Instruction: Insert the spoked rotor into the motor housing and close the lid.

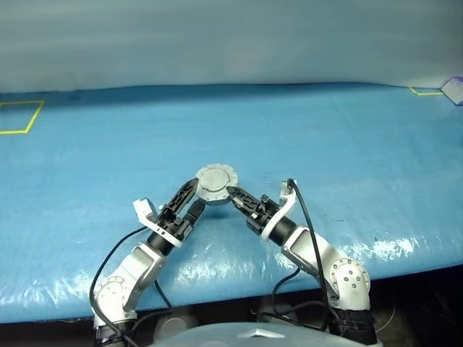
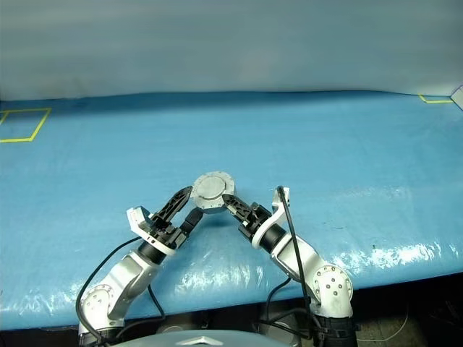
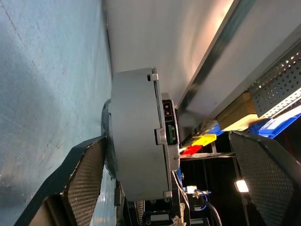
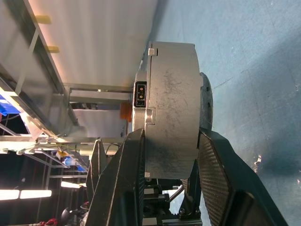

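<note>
The motor housing (image 1: 215, 182) is a plain grey puck with a notched rim, held a little above the blue table between my two arms. Its lid (image 2: 211, 189) lies closed on it, flat grey face upward. My right gripper (image 1: 236, 195) is shut on the housing's edge. In the right wrist view both mesh pads press the puck (image 4: 171, 108) edge-on. My left gripper (image 1: 189, 202) stands open around the puck's other side. One left finger (image 3: 87, 174) lies close to the housing (image 3: 136, 141) and the other finger (image 3: 261, 174) is well clear. The spoked rotor is hidden.
The blue sheet covers the table (image 1: 347, 159). Yellow tape marks sit at the far left (image 1: 22, 116) and far right (image 1: 425, 92). A pale box corner (image 1: 454, 90) shows at the far right edge. The table's front edge (image 1: 239, 285) runs under my elbows.
</note>
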